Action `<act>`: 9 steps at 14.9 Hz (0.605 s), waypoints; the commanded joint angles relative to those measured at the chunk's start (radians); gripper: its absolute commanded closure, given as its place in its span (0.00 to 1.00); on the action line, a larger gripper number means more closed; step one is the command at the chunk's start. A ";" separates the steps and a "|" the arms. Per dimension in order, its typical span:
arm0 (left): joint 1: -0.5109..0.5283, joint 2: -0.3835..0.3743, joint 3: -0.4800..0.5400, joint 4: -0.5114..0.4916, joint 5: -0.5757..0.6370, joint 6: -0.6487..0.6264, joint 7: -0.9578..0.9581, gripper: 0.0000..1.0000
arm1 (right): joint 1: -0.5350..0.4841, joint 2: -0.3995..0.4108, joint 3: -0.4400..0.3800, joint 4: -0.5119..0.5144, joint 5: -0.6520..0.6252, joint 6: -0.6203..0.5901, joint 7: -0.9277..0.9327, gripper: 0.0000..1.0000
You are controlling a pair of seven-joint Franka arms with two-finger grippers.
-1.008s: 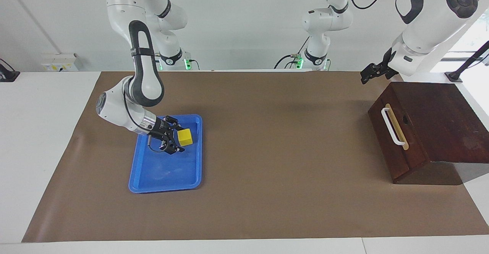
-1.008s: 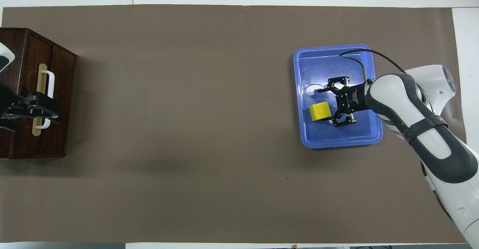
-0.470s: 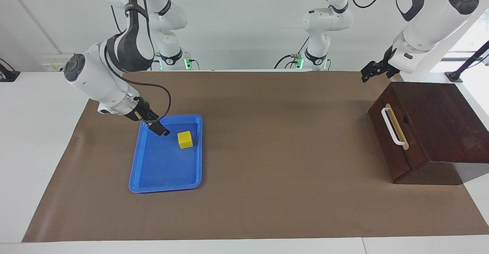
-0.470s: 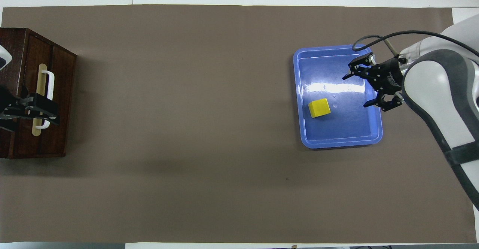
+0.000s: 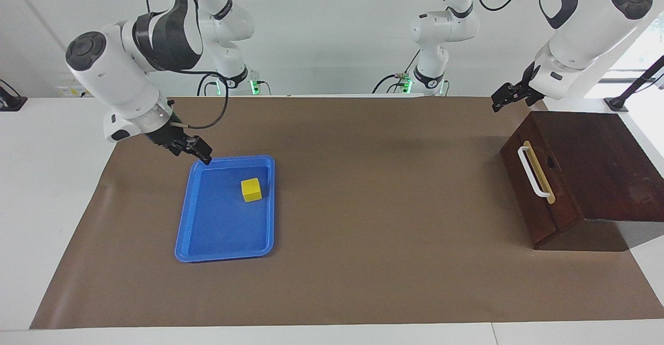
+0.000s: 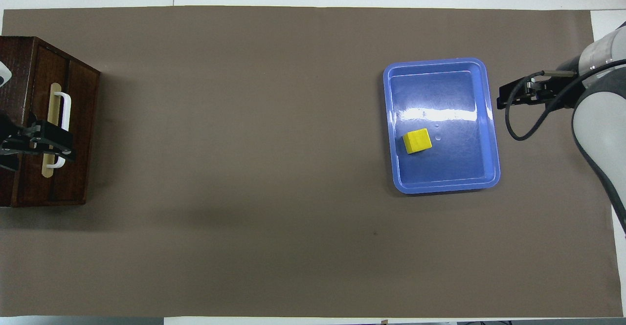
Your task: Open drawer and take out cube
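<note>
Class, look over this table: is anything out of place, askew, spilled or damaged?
Nothing is spilled or damaged. The wooden box sits square to the mat's edge at the left arm's end, its drawer shut. The cube lies in the blue tray, not in the drawer.

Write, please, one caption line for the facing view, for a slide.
Yellow cube lies in the blue tray, drawer is closed, right gripper and left gripper both raised, empty.

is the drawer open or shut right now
Shut. The drawer front sits flush with the dark wooden box, and none of its pale inside shows in either view.
</note>
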 commanded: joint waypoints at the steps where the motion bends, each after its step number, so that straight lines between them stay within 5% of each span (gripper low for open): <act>1: -0.015 -0.014 0.013 -0.008 -0.010 0.022 0.013 0.00 | -0.053 -0.029 0.040 0.031 -0.050 -0.090 -0.092 0.00; 4: -0.009 -0.016 0.013 -0.015 -0.010 0.023 0.016 0.00 | -0.172 -0.046 0.188 0.091 -0.139 -0.207 -0.116 0.00; 9: -0.009 -0.014 0.013 -0.011 -0.002 0.043 0.040 0.00 | -0.201 -0.040 0.206 0.089 -0.133 -0.215 -0.118 0.00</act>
